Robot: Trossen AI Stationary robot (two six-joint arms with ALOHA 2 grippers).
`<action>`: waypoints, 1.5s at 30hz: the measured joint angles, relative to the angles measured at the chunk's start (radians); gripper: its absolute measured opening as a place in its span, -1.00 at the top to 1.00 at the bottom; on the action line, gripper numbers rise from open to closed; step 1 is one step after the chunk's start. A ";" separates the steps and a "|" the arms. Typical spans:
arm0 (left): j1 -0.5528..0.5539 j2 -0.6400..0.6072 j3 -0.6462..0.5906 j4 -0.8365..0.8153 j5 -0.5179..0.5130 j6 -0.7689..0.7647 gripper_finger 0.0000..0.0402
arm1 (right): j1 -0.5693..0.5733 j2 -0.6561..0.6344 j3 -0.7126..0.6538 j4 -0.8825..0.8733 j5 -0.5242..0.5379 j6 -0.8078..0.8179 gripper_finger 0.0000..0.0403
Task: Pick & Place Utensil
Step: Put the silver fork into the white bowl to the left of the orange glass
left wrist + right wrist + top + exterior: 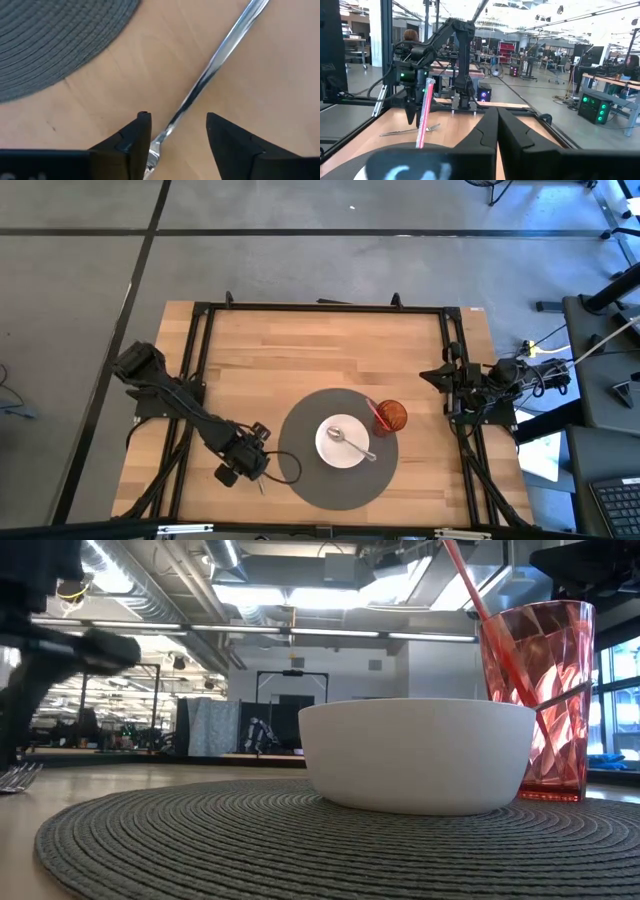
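A silver fork (210,70) lies flat on the bare wood beside the round grey placemat (300,480), near the table's front left. Its tines (152,155) also show in the low view (18,776). My left gripper (175,122) points down over it, open, one finger on each side of the fork's neck just above the tines, touching nothing that I can see. In the high view this gripper (243,465) stands at the mat's left edge. My right gripper (496,125) waits shut at the table's right edge, holding nothing.
On the placemat stands a white bowl (340,450) with a spoon (352,442) lying in it. A red tumbler (391,416) with a red straw (478,600) stands at the mat's far right. A black frame (320,307) rims the table.
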 joint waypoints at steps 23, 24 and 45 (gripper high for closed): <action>0.048 0.084 0.002 0.012 0.092 0.034 0.93 | 0.000 0.000 0.001 -0.004 0.000 0.009 0.97; 0.048 0.084 0.002 0.012 0.091 0.031 0.94 | 0.000 0.000 0.001 -0.003 0.000 0.009 0.97; 0.040 -0.201 -0.002 0.151 -0.145 -0.113 0.97 | 0.000 0.000 0.001 0.012 -0.002 0.017 0.97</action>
